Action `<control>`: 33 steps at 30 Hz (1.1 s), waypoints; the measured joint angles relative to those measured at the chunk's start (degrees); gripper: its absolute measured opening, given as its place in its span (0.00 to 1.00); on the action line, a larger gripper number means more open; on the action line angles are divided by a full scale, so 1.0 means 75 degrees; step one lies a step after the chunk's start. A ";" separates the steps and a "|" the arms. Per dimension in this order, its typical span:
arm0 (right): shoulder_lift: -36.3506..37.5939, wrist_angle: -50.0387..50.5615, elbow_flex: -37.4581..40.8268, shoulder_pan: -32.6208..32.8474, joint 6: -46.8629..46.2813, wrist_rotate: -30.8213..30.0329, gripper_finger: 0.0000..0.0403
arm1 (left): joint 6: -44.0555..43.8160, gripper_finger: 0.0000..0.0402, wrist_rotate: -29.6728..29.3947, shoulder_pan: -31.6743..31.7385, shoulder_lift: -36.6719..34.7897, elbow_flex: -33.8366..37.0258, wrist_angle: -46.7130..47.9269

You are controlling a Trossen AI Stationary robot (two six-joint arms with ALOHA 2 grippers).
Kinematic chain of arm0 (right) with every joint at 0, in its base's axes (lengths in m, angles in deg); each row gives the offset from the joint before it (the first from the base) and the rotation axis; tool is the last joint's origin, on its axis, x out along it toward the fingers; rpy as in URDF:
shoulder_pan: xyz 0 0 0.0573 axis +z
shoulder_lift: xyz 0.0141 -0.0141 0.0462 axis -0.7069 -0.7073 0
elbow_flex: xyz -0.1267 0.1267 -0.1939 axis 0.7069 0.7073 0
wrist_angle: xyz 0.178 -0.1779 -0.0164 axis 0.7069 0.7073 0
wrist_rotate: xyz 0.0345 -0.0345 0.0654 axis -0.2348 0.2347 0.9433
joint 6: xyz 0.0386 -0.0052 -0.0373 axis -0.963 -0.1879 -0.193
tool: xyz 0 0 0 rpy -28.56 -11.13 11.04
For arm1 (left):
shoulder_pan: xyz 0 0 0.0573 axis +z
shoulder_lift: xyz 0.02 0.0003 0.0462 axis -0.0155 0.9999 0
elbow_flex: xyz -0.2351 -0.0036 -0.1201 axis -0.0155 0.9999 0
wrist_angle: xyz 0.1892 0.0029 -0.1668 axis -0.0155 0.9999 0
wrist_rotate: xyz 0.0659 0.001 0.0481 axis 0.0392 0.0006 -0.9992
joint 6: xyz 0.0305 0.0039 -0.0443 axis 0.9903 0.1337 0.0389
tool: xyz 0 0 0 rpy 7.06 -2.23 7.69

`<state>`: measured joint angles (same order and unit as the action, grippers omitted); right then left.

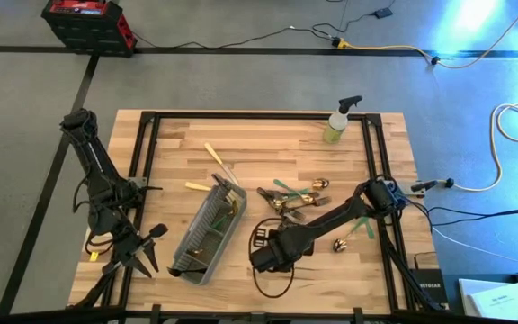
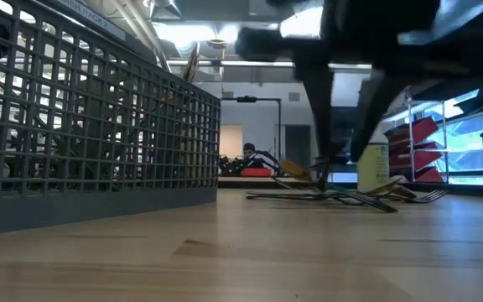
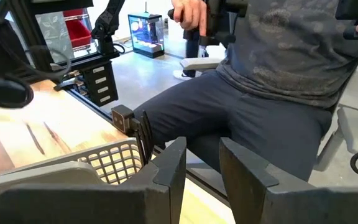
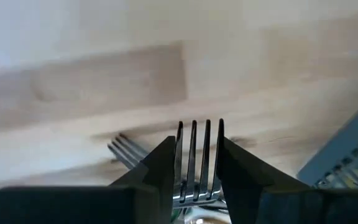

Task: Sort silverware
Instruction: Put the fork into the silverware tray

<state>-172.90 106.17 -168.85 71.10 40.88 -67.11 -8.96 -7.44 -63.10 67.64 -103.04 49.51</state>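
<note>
The silverware (image 1: 295, 200) lies mostly as a loose pile on the table (image 1: 268, 144) just right of the grey mesh caddy (image 1: 207, 236), with a few cream-handled pieces (image 1: 216, 158) scattered beyond the caddy's far end and two pieces, one of them green-handled (image 1: 364, 227), near the right arm's elbow. Some handles already stand or lean in the caddy's far compartment, so in my judgement sorting is begun but well short of done; most of the pile is still to be moved. One fork (image 4: 199, 158) is clamped between the fingers of the right gripper (image 4: 194, 180), tines projecting forward past the fingertips; the wrist view shows it just above the table surface, with a second fork (image 4: 124, 152) lying flat beneath and a corner of the caddy close by. In the overhead view this gripper (image 1: 263, 256) sits at the near edge of the pile, just beside the caddy's right wall. The left gripper (image 1: 142, 256) waits at the table's near left corner, left of the caddy, its fingers slightly apart and holding nothing. A seated person (image 3: 272, 93) is visible beyond the table edge.
</note>
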 joint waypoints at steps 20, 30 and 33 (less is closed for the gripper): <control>0.0015 0.1872 -0.4050 -0.0696 -0.2113 0.1030 0.21 | -0.0005 0.20 0.0000 0.0000 -0.0026 0.0000 -0.0029; 0.1212 0.0585 -0.3902 -0.0997 -0.2762 0.1515 0.21 | -0.0008 0.20 0.0003 -0.0003 -0.0158 -0.0003 -0.0029; 0.1341 -0.0310 -0.3905 -0.0994 -0.2972 0.2103 0.21 | 0.0028 0.20 0.0001 -0.0003 -0.0231 -0.0003 -0.0027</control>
<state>-162.85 103.84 -198.14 63.64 18.59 -51.34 -8.75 -7.44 -63.12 65.90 -103.07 49.30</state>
